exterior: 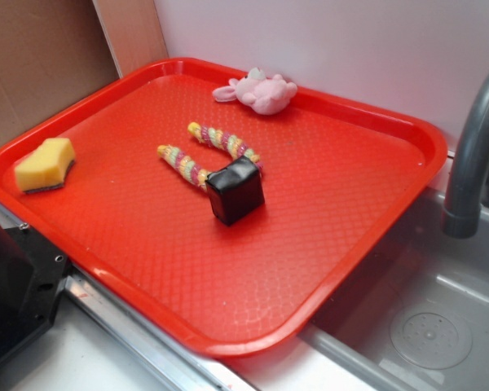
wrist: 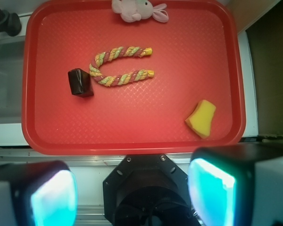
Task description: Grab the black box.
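In the exterior view, a yellow sponge [exterior: 46, 164] is lying by the left edge of the red tray [exterior: 228, 326]; the black box [exterior: 235, 190] is sitting mid-tray, touching a curled rope toy [exterior: 202, 153], with a pink plush [exterior: 259, 92] at the far edge. Only the wrist view is showing the gripper [wrist: 132, 193], fingers [wrist: 212, 190] spread apart and grasping nothing, hanging beyond the tray's near edge.

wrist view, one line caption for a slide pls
Open gripper above red tray: black box beside rope toy.

Exterior view looks obliquely down from beside; wrist view looks straight down; both share the red tray [exterior: 367, 244] [wrist: 132, 136].
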Action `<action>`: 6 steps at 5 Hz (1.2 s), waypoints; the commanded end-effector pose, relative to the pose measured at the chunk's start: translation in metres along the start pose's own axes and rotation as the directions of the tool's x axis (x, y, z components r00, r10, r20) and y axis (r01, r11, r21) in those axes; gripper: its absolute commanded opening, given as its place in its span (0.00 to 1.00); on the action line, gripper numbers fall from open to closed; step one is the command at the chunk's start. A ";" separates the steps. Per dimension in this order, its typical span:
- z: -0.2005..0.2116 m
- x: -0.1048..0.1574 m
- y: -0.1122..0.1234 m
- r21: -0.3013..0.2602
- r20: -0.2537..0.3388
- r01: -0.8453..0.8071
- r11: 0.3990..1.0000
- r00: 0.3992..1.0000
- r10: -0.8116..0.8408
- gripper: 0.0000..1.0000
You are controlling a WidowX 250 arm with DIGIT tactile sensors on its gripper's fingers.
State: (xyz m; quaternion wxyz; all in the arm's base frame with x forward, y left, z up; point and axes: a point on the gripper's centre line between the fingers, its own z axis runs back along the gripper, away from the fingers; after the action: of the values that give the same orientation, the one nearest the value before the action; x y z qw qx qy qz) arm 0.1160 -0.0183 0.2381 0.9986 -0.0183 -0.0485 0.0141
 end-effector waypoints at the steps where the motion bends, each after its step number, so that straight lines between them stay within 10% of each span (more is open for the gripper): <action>1: 0.000 0.000 0.000 0.000 0.000 0.000 1.000 1.000 0.000 1.00; 3: -0.092 0.055 -0.086 0.047 0.068 0.076 0.996 0.995 -0.079 1.00; 6: -0.118 0.064 -0.100 0.042 0.049 0.006 0.999 0.999 -0.008 1.00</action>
State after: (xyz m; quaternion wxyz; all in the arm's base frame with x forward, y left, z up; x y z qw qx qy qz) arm 0.1884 -0.1184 0.1225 0.9982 0.0111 -0.0584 0.0075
